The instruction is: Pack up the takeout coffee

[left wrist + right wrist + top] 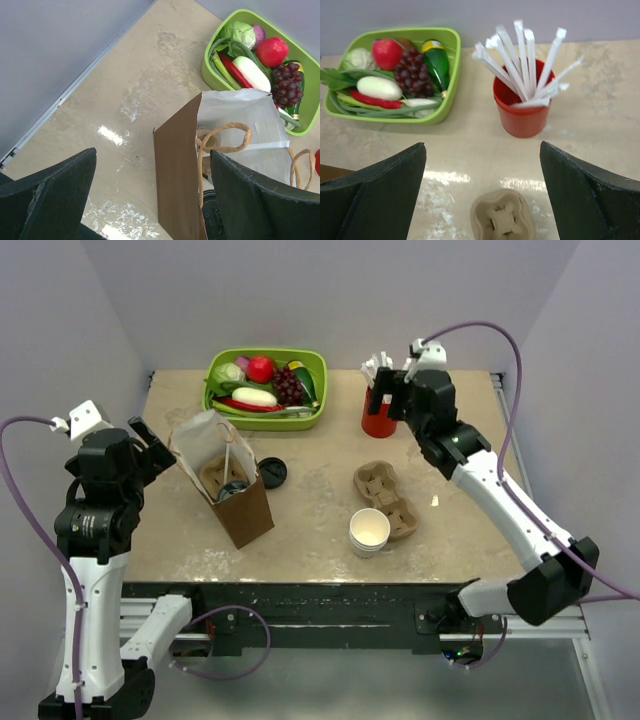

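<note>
While both pairs of fingers (pixel 55 195) are spread wide and hold nothing, the left gripper (pixel 150 447) hovers at the paper bag's (pixel 250 515) left rim, likely ready to steady its mouth. The takeout coffee (pixel 232 488) sits inside the bag, apparently in a carrier (pixel 215 472) pocket. The right gripper (pixel 392 390) hangs well right of the bag, moving quickly by the straw cup (pixel 378 418).

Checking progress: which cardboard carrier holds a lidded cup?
The cardboard carrier in the brown paper bag holds the black-lidded cup; the carrier out on the table is empty.

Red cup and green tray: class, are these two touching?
Apart. The right wrist view shows bare table between the red cup and the green tray.
</note>
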Tool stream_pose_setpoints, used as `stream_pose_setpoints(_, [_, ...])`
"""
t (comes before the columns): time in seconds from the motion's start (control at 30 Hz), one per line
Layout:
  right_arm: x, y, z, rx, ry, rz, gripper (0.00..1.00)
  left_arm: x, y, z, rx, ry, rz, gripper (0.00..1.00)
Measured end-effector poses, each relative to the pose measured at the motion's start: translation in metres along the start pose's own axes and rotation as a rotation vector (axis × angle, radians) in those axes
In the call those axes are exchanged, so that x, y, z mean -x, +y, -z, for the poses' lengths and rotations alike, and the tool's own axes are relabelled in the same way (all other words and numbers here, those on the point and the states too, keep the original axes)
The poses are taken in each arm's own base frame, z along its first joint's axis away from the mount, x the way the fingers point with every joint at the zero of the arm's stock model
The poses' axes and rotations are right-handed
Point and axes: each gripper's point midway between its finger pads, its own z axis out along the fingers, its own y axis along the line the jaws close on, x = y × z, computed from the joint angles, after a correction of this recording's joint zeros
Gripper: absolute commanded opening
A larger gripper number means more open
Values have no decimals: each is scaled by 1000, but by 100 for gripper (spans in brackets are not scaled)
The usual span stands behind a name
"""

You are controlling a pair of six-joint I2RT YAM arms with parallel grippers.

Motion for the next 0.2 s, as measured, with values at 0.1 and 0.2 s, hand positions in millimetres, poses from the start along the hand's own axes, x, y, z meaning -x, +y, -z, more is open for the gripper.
stream_pose_setpoints(0.1, [-25, -14, 14, -59, 11, -19, 98, -2, 0, -4, 10, 10, -6, 100])
stream_pose_setpoints(0.2, [-34, -24, 27, -95, -1, -25, 98, -2, 0, -5, 15, 12, -7, 100])
